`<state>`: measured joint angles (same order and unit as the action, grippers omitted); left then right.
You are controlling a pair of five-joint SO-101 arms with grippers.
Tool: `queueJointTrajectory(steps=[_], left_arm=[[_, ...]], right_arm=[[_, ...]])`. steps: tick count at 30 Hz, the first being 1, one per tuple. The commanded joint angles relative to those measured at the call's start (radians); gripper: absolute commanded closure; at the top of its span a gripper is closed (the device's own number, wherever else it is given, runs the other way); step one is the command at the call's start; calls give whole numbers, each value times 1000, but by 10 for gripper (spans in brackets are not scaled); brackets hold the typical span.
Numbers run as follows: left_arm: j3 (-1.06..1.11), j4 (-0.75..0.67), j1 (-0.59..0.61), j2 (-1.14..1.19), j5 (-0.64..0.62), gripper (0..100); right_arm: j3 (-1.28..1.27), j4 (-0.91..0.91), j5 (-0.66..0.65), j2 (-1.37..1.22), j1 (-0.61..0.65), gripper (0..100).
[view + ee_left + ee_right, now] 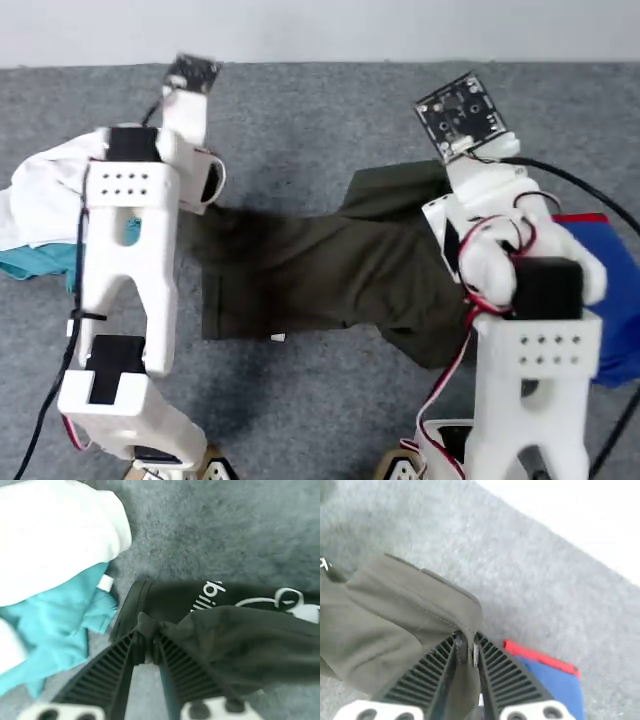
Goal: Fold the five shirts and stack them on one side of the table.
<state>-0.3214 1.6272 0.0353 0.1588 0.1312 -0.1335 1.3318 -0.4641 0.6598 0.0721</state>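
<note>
Olive shirt (320, 265) held in left end effector (146, 640) and right end effector (466, 647), between white shirt (45, 190), blue shirt (620, 300).

Right arm (530, 350) partly hides the blue shirt (622, 320).

We see an olive shirt (320, 265) stretched rumpled across the middle, a white shirt (40, 190) heaped over a teal shirt (35, 262) at one side, and a red-edged blue shirt (620, 320) opposite.

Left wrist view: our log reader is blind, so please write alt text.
The left hand is shut on a bunched fold of the dark olive fabric shirt over a grey textured tabletop. Beside it lie a crumpled turquoise shirt and a white shirt.
</note>
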Motion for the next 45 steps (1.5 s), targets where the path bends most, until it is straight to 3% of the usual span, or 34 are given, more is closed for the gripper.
queueJointTrajectory(steps=[1, 14, 23, 31, 39, 45], left_arm=[[-232, 132, -3, -6, -11, 987], [-234, 124, 91, -505, -9, 987], [-231, 49, 103, -918, -9, 987], [-236, 0, 103, -1076, -9, 987], [-228, 5, 103, -1114, -9, 987], [-77, -20, 103, -1089, -6, 987]], right_arm=[[100, 8, -6, 41, -12, 989], [652, 222, -5, 45, -19, 989], [910, 245, 60, 47, -223, 989], [1168, 274, 60, 47, -280, 989], [1206, 323, 60, 35, -278, 989], [1028, 305, 63, -5, -271, 989]])
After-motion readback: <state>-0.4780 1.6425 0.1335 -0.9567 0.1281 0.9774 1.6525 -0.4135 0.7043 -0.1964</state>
